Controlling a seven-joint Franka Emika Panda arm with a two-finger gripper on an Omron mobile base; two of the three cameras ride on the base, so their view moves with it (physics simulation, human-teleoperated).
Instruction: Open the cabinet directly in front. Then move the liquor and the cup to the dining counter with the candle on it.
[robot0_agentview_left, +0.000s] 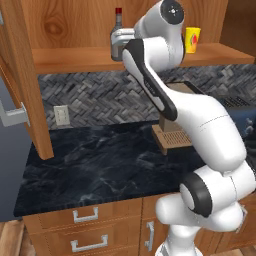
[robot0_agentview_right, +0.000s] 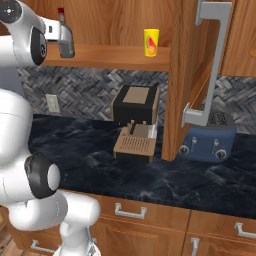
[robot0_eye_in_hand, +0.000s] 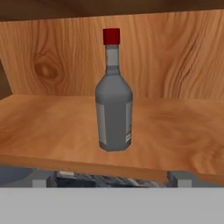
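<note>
So the cabinet (robot0_agentview_right: 185, 75) is already open; both doors are swung out wide, one at each side of the base views, and the shelf (robot0_agentview_left: 75, 59) inside is fully exposed above the black counter (robot0_agentview_left: 95, 165); that part of the job looks done to me.

The arm is reaching up to shelf height, with the pincer (robot0_eye_in_hand: 113, 178) sitting just in front of the shelf lip; in the hand view its two tips poke up at the bottom edge, spread well apart, with nothing between them, so it's wide and empty.

The bit that matters: the liquor (robot0_eye_in_hand: 113, 100) is dead ahead of the pincer, centred between the tips, a little way back from the shelf edge, not touching anything; it stands upright, long axis vertical, red cap on top, so a straight push forward should put the body right between the fingers; my guess is that's the grab coming up.

The cup (robot0_agentview_right: 151, 42) stands further along the same shelf, well apart from the bottle, off toward the right-hand door; it'll have to wait its turn.

Below the shelf there's a coffee machine (robot0_agentview_right: 136, 122) on the counter and a blue toaster (robot0_agentview_right: 212, 137) beside it; neither is in the way.
</note>
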